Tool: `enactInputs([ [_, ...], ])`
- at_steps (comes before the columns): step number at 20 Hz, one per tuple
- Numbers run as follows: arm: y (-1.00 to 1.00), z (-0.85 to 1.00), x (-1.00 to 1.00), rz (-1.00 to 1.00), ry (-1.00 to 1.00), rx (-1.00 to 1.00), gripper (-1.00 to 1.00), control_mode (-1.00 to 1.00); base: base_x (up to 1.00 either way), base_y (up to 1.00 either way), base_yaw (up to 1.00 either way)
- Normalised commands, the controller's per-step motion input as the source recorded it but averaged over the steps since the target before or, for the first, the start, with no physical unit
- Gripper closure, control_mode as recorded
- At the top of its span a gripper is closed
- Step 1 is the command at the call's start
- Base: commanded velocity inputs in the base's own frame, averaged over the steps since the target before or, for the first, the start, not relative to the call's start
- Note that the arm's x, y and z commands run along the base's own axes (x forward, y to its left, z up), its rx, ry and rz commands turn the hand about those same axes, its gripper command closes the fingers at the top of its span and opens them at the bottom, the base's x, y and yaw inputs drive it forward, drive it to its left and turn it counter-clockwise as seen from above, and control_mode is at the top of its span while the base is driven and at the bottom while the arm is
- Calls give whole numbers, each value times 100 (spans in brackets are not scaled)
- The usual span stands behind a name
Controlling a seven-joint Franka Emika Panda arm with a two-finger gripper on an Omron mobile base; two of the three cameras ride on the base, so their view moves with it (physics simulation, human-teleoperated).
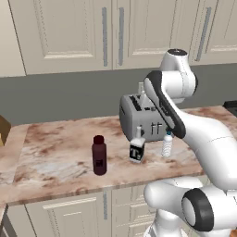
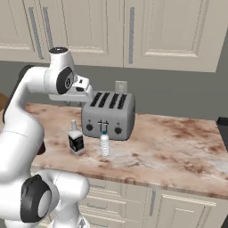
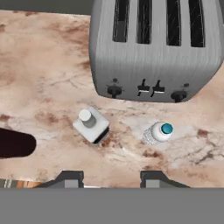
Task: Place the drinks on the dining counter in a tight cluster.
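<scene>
Brushed-metal toaster [image 3: 153,57]; marbled stone counter [image 3: 43,78]

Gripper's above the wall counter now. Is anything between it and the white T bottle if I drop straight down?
Nothing visible blocks it. The gripper hangs empty above the counter, with the white T bottle just ahead of its fingertips. The toaster stands behind the bottle, the water bottle off to one side, the maroon bottle to the other.

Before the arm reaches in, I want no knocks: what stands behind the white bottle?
Right behind the white bottle stands the grey toaster, close but apart in the hand view. Behind the toaster there is a wall outlet, partly hidden by it.
</scene>
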Motion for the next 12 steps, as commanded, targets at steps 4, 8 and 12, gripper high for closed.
enactInputs([
  [4,-1,-4,-7,0,0,-1,-100,-100,0,0,0],
  [8,-9,-6,-30,0,-8,0,-100,-100,0,0,0],
  [12,-16,0,-46,5,-24,1,-100,-100,0,0,0],
])
